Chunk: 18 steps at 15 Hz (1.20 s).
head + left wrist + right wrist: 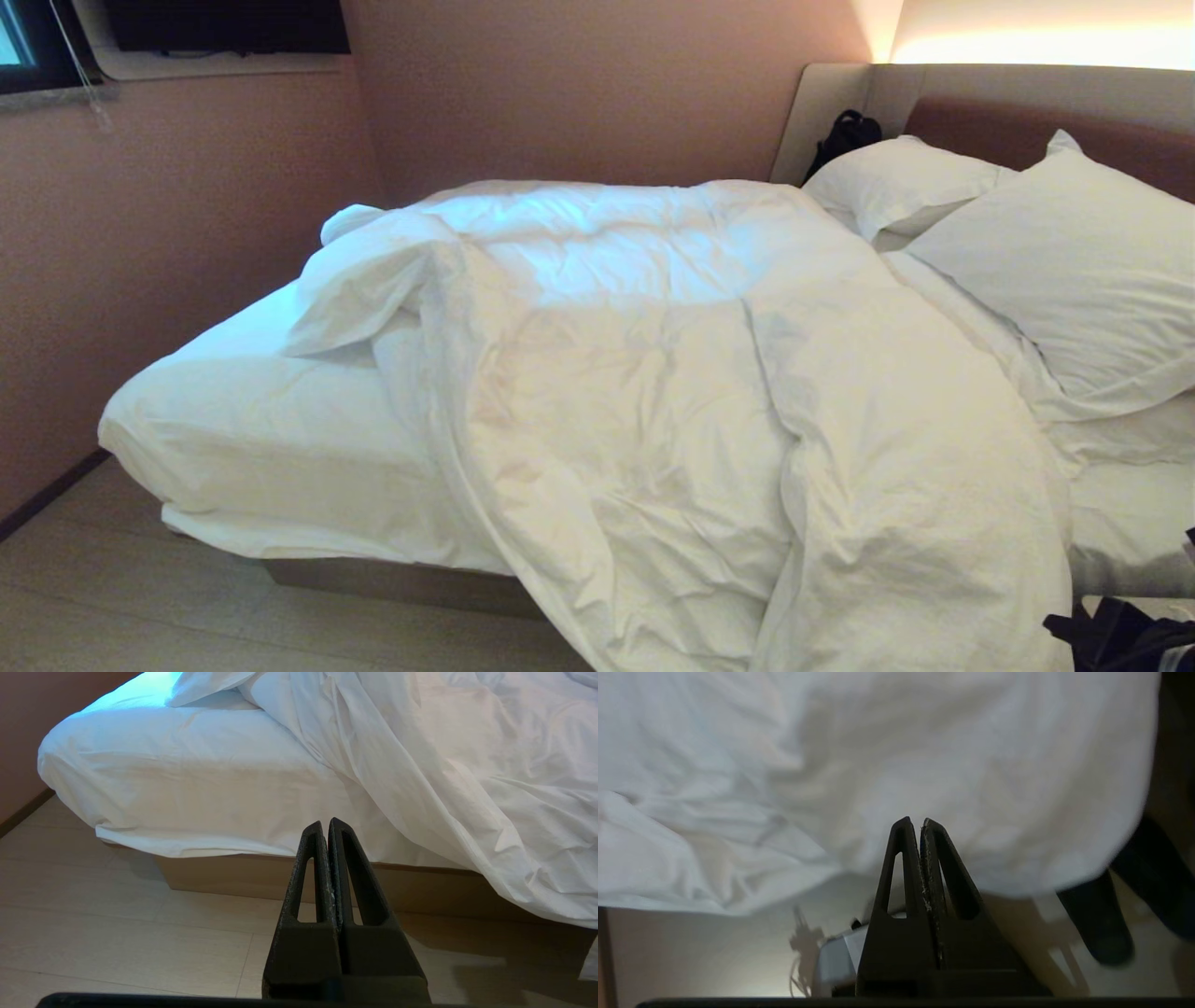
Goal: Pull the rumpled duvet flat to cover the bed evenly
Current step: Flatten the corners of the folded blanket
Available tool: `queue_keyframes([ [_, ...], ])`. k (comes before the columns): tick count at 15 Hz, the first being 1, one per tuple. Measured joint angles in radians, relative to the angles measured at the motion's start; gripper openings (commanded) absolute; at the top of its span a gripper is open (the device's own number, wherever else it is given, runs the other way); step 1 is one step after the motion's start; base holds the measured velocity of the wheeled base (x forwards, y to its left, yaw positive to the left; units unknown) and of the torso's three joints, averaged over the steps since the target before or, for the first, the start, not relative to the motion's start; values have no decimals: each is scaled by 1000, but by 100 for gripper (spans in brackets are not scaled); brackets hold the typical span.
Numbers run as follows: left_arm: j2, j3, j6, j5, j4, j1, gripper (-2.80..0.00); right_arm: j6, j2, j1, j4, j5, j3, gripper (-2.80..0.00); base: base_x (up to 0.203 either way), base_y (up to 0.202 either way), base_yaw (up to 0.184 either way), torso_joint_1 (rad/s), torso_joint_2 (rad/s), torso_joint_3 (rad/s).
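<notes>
Across bed, duvet rumpled, spilling over near edge; left pincer, right pincer pressed together, empty.

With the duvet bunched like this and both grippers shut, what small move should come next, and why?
Probably open the right gripper and ease it to the duvet edge hanging off the bed side just ahead. It is shut and empty; the left gripper is shut, well above the floor.

The duvet runs off the head view's bottom edge, its hem unseen, and hides most of the bed; the near pillow is cut by the right edge; dark shapes at lower right (blurred in the right wrist view) cannot be identified.
</notes>
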Motion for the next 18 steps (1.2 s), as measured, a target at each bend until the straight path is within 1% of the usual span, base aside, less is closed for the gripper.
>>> queue_keyframes([
  [2, 0, 0, 0, 0, 0, 0, -280, -12, 32, -43, -54, 14, 2, -280, 0, 0, 0, 0, 0, 0],
  [4, 0, 0, 0, 0, 0, 0, -280, -42, 60, -105, -96, 40, 2, -280, 0, 0, 0, 0, 0, 0],
  [5, 0, 0, 0, 0, 0, 0, -280, -63, 75, -150, -113, 60, 1, -280, 0, 0, 0, 0, 0, 0],
  [8, 0, 0, 0, 0, 0, 0, -280, -140, 125, -331, -144, 142, -5, -280, 0, 0, 0, 0, 0, 0],
  [9, 0, 0, 0, 0, 0, 0, -280, -175, 142, -383, -146, 181, -5, -280, 0, 0, 0, 0, 0, 0],
  [13, 0, 0, 0, 0, 0, 0, -280, -326, 224, -513, -148, 334, 14, -280, 0, 0, 0, 0, 0, 0],
  [18, 0, 0, 2, 0, 0, 0, -280, -547, 382, -689, -156, 490, 28, -280, 0, 0, 0, 0, 0, 0],
])
